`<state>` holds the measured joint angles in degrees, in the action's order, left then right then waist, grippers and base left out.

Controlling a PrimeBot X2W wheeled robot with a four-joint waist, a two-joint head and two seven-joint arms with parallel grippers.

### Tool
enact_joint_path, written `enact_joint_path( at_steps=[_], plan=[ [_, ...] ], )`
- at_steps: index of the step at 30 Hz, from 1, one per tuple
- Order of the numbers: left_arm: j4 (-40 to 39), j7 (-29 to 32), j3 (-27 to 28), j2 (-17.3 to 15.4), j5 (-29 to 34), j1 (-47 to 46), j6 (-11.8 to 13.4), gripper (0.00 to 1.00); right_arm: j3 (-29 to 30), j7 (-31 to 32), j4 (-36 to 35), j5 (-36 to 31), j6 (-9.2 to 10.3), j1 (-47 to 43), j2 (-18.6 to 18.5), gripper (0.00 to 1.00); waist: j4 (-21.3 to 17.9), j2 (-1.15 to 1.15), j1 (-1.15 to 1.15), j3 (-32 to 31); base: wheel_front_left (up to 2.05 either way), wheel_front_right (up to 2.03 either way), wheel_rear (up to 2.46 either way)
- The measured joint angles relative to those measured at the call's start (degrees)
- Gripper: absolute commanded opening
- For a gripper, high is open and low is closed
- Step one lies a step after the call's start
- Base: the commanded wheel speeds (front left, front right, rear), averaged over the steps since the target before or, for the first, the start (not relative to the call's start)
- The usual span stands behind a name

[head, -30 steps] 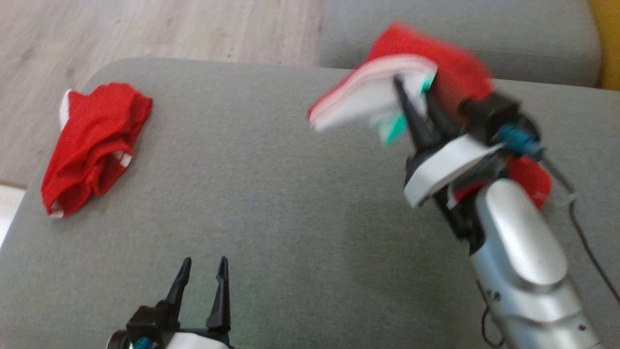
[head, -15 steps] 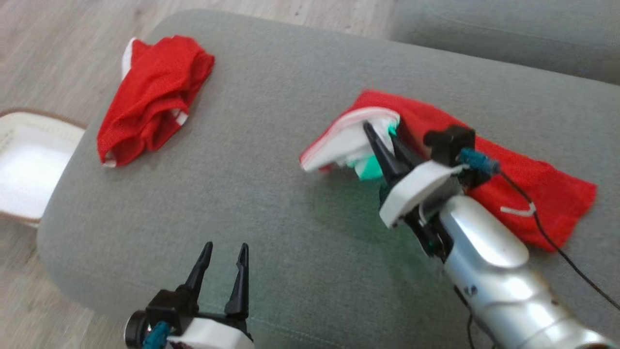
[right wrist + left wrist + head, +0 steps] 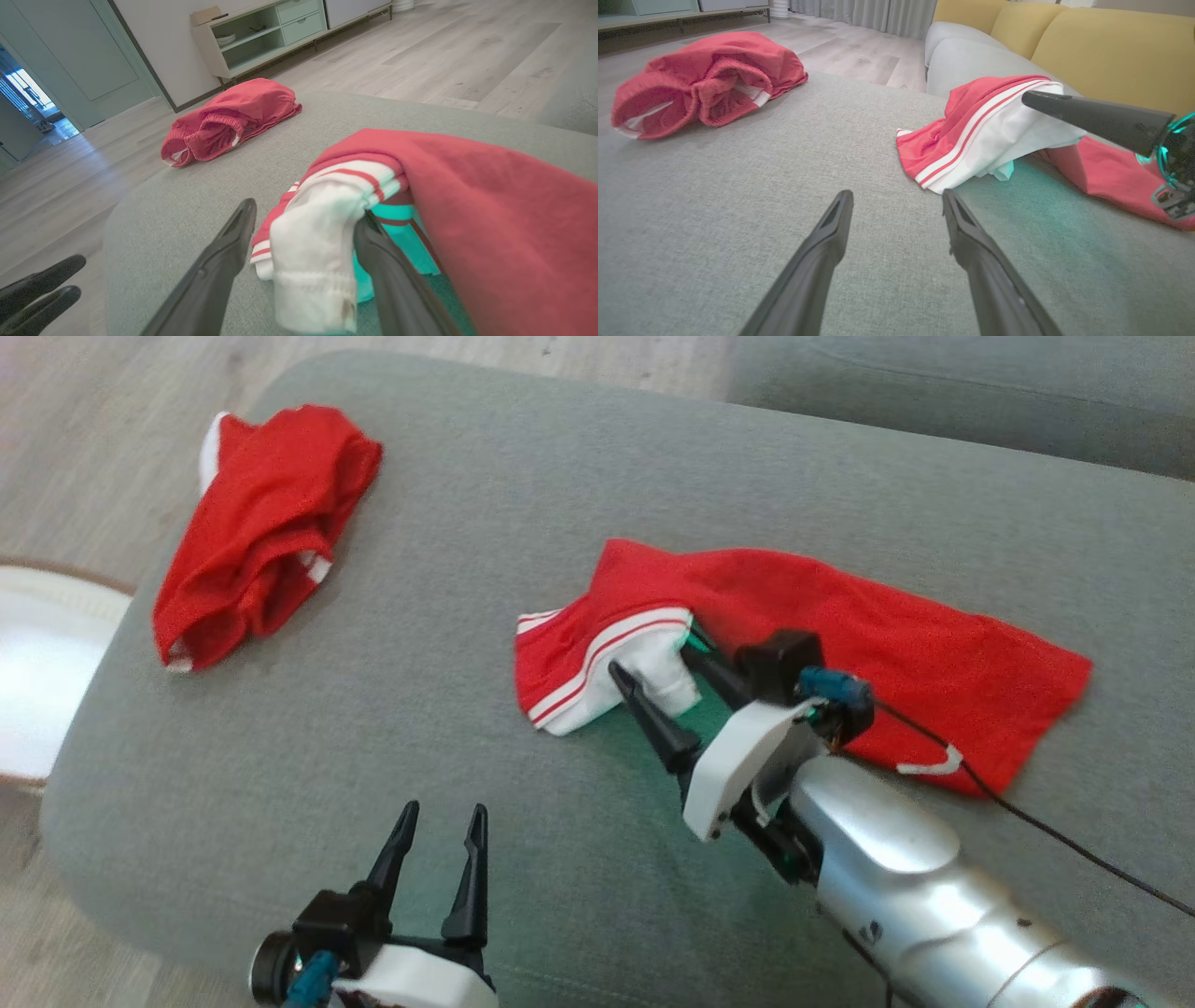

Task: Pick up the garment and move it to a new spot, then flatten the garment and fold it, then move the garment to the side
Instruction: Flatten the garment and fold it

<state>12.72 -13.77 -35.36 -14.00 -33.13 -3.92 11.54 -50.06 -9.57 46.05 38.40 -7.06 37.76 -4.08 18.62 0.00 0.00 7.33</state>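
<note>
Right gripper (image 3: 651, 655) spread, red garment's (image 3: 840, 625) white hem loose between its fingers (left gripper (image 3: 445, 807) likewise spread).

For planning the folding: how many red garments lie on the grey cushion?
2. A bunched garment lies at the cushion's far left corner; a spread-out garment lies touching the right pincer.

I count two red garments: one striped garment (image 3: 840, 635) at the fingertips of my right gripper (image 3: 653, 661), and one bunched garment (image 3: 261, 532) well ahead of my left gripper (image 3: 444, 809). I have two grippers, each with two dark fingers. One grey cushion (image 3: 560, 476) lies under both grippers, and a second grey cushion (image 3: 934, 392) lies beyond the right one. One black cable (image 3: 1027, 814) trails behind my right gripper.
</note>
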Motion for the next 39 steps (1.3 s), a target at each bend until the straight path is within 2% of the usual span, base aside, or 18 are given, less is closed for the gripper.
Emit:
enact_joint_path(
  at_steps=[5,10,16,20,22,30,31,32,35,39],
  plan=[
    [-0.07,0.00,0.10,-0.13,0.43,0.03,0.10,1.00,-1.51,-1.26,0.24,-0.18,0.00,-2.79,0.02,1.00,-3.05,0.00,0.00,-1.00,0.00,0.00,0.00],
    [-0.60,-0.01,0.20,-0.53,0.43,0.64,0.70,1.00,1.20,-2.56,2.52,-4.03,0.00,-4.86,0.02,1.00,-6.27,0.00,0.00,-2.59,0.00,0.00,0.00],
    [-1.43,0.00,0.23,-1.41,0.42,1.02,1.10,1.00,9.40,-3.64,2.30,-9.61,0.00,-7.84,-1.30,1.00,-9.12,0.00,-0.01,-4.51,0.00,0.00,0.00],
    [-2.14,0.02,0.23,-1.62,0.41,1.59,1.54,1.00,16.90,-4.16,1.66,-15.26,0.00,-10.77,-5.69,1.00,-9.84,0.00,-0.01,-4.63,0.00,0.00,0.00],
    [-2.32,0.07,0.20,-1.64,0.41,2.00,1.55,1.00,19.69,-4.21,1.76,-20.40,0.00,-12.23,-7.95,1.00,-9.79,0.00,-0.01,-4.07,0.00,0.00,0.00],
    [-2.50,0.08,0.21,-1.75,0.41,1.80,1.54,1.00,26.80,-0.05,2.23,-31.86,0.00,-14.93,-9.28,1.00,-8.89,0.00,0.00,-1.38,0.00,0.00,0.00],
    [-2.49,0.08,0.21,-1.75,0.41,1.76,1.53,1.00,26.99,0.93,2.21,-32.33,0.00,-14.93,-9.23,0.87,-8.73,0.00,0.00,-1.23,0.00,0.00,0.00],
    [-2.43,0.08,0.21,-1.75,0.41,1.71,1.51,1.00,27.04,1.69,2.13,-32.64,0.00,-14.93,-9.15,0.62,-8.58,0.00,0.00,-1.11,0.00,0.00,0.00],
    [-2.32,0.08,0.21,-1.75,0.41,1.57,1.51,1.00,27.35,2.87,1.18,-33.03,0.00,-15.03,-8.88,0.00,-8.41,0.00,0.00,-0.97,0.00,0.00,0.00],
    [-2.07,0.08,0.23,-1.76,0.41,1.54,1.54,1.00,28.98,3.53,-0.71,-33.01,0.00,-15.12,-8.75,0.00,-8.62,0.00,0.00,-1.17,0.00,0.00,0.00]
  ],
)
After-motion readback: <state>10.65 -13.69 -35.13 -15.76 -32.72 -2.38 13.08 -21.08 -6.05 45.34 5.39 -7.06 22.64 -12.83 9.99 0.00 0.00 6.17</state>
